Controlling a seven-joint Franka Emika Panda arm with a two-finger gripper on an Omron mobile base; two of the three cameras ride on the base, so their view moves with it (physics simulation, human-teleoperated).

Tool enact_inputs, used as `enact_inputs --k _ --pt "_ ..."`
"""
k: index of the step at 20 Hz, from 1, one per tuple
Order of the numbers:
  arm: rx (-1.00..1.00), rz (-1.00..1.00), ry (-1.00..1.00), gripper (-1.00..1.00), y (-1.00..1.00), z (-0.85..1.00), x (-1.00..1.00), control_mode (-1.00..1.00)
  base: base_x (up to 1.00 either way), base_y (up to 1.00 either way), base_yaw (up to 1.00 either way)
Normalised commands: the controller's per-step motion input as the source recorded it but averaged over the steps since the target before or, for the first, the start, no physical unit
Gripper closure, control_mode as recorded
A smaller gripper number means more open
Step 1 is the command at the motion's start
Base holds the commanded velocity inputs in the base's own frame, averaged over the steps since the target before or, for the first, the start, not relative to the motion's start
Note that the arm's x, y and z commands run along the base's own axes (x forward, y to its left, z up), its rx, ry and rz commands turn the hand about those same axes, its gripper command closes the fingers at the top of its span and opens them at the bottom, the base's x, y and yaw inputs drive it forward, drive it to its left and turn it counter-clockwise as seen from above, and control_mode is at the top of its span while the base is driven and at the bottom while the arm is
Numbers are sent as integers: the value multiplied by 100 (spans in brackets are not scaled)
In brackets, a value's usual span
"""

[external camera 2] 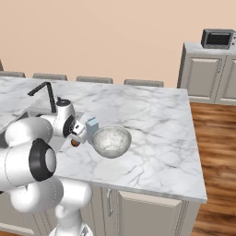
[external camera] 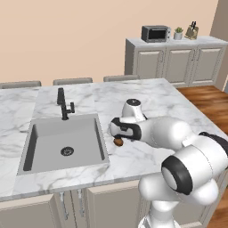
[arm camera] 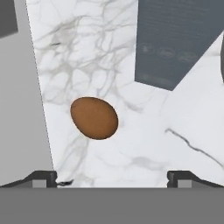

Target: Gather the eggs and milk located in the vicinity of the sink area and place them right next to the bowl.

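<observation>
A brown egg (arm camera: 94, 118) lies on the marble counter between the sink's (external camera: 67, 142) right rim and the milk (external camera 2: 91, 126). My gripper (arm camera: 111, 178) hangs open just above the egg, its two fingertips (arm camera: 43, 178) set wide apart, with nothing between them. From the left base the egg (external camera: 118, 142) peeks out under the gripper (external camera: 117, 136). From the right base the egg (external camera 2: 74, 143) lies below the gripper (external camera 2: 77, 137), left of the bowl (external camera 2: 112, 140). The milk (arm camera: 175, 39) stands upright beside the bowl's rim, just past the egg.
A black faucet (external camera: 63, 103) stands behind the sink basin. Chair backs (external camera: 72, 81) line the island's far edge. A microwave (external camera: 156, 33) and a knife block (external camera: 193, 30) sit on the back cabinets. Open marble counter (external camera 2: 156, 120) stretches right of the bowl.
</observation>
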Motion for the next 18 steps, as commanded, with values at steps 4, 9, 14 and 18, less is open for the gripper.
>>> enact_inputs --k 4,9,14,18 --pt "0 -1 0 -100 0 -12 11 -100 0 0 0" --pt "0 -1 0 -100 1 -15 7 -100 0 0 0" --pt "0 0 0 -100 6 -10 5 -100 0 0 0" --pt "0 0 0 -100 5 -8 7 -100 0 0 0"
